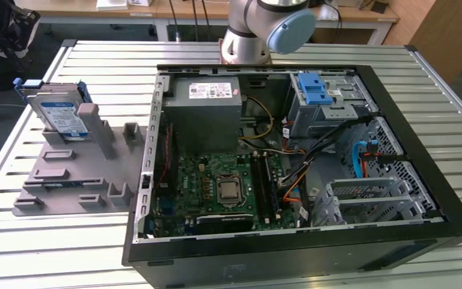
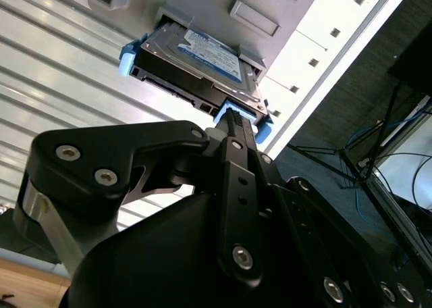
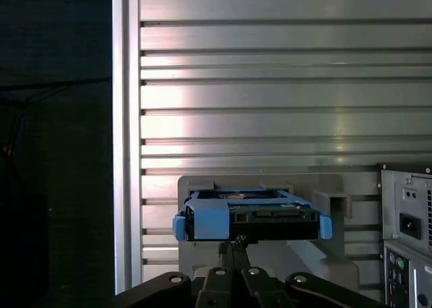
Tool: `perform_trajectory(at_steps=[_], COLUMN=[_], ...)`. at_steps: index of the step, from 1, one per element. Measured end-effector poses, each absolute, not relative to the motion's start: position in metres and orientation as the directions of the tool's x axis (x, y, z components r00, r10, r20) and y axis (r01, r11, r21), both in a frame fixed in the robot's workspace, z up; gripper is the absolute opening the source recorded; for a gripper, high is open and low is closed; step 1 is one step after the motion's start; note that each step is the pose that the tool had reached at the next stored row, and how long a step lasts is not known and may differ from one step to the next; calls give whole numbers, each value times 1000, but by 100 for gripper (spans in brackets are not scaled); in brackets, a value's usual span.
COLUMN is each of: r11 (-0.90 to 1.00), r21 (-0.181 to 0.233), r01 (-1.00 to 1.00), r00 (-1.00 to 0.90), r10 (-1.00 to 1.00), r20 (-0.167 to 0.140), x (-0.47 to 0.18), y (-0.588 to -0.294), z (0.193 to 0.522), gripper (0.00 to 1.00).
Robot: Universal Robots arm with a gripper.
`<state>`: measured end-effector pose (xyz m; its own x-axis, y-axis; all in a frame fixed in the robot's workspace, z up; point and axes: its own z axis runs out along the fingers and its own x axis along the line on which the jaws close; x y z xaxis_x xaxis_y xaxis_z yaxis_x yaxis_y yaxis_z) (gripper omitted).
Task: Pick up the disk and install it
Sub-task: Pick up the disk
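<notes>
Slatted metal desk (image 1: 311, 51), pale grey, with dark floor beyond its edge.

Open black computer case (image 1: 423, 241) lies on its side on the exterior view's right half of the desk. Inside it are a green board (image 1: 215, 186), a grey metal box (image 1: 207, 111) with a small white label, and a metal drive cage (image 1: 331, 102) with a blue latch (image 1: 315, 93).

Arm (image 1: 251, 30): its grey column rises at the far edge of the desk, behind the case. A blue-capped joint (image 1: 291, 30) sits at the picture's upper edge.

Grey moulded fixture (image 1: 62, 174) lies flat on the desk, just beside the case on the exterior view's left. It has several slots and posts.

Disk (image 1: 58, 114) stands on edge in the far slot of the fixture, leaning slightly, blue frame round it and blue-and-white label facing the camera. It is not yet in the case. In the second wrist view the disk (image 2: 202, 58) shows its label face and blue frame parts at both ends. In the first wrist view the disk (image 3: 256, 217) is seen edge-on, connector side toward the camera, with blue tabs at both ends.

End effector (image 3: 233, 244) points straight at the disk's upturned edge, near the middle of it. The black linkages spread wide at the body and the two narrow fingers (image 3: 237, 248) are drawn together at the tip, with nothing between them. In the second wrist view the end effector (image 2: 235, 119) lines up with the blue frame. Whether it touches the frame cannot be told.
</notes>
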<state>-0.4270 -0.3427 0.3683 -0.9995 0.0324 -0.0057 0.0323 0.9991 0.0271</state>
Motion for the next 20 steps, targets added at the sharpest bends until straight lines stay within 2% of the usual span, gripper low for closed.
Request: perform_trajectory(at_steps=[11, 20], r11=[1000, 996], r21=[27, 27], r01=[16, -91], r00=[-1000, -996], r10=[16, -91], r20=[-6, -6], x=[-427, -427], y=[-343, -343], z=[368, 368], gripper=[11, 11])
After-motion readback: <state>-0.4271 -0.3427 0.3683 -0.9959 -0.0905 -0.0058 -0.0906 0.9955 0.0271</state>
